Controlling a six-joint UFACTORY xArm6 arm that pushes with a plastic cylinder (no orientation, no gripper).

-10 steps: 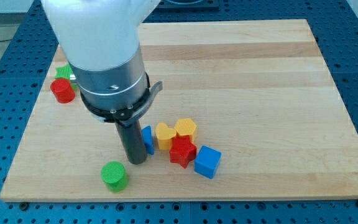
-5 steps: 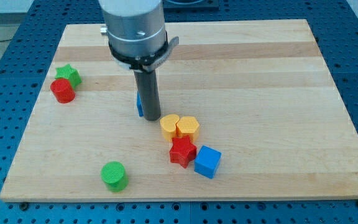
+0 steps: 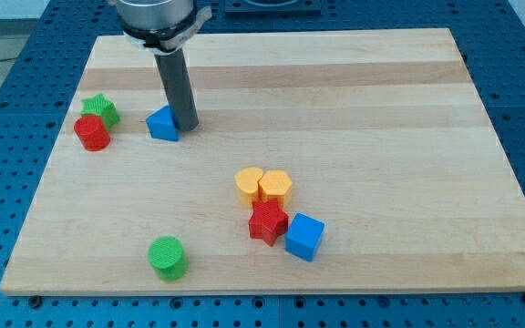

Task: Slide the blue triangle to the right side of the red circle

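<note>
- Camera view gives you the wooden board on a blue perforated table, with the arm's grey barrel at the view's top left
- You have no claw on this rig: a straight dark rod comes down from the barrel, so there is nothing to read as wide, narrow or holding
- You see my tip on the board, touching the blue triangle on that block's right side
- You find the blue triangle in the board's upper left part, to the view's right of the red circle, near it but with bare wood between them
- You see the green star just above the red circle, the two touching or nearly so; you cannot tell which
- You see a cluster well apart from my tip, towards the view's bottom centre: yellow heart and yellow hexagon side by side, red star just below them, blue cube against the star's right
- You see the green circle alone near the board's bottom edge, left of that cluster
</note>
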